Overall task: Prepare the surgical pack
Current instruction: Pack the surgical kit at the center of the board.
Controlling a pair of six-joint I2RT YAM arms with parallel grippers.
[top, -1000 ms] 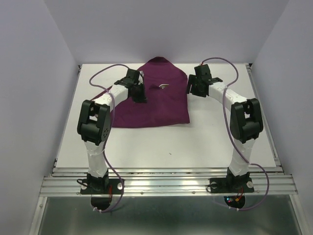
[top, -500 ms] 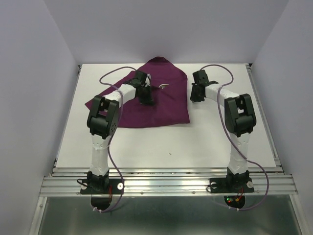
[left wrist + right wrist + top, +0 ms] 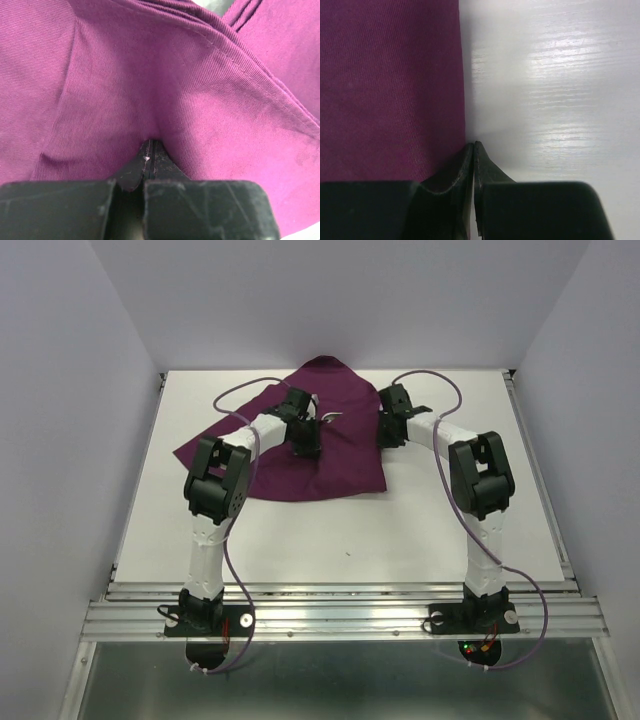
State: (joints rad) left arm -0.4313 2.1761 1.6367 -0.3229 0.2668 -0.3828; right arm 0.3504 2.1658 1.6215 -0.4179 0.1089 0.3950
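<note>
We judge the cloth (image 3: 340, 462) soft and limp; left pincer (image 3: 151, 150) pinches a fold, right pincer (image 3: 473, 148) clenched at its edge

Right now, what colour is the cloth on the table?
The cloth is a plain dark purple, clearest in the left wrist view.

Robot lab test cell: white table (image 3: 420, 530) boxed by plain walls (image 3: 60, 420) on three sides, aluminium rail (image 3: 340, 620) along table's near edge, arm bases (image 3: 205, 612) bolted there.
</note>
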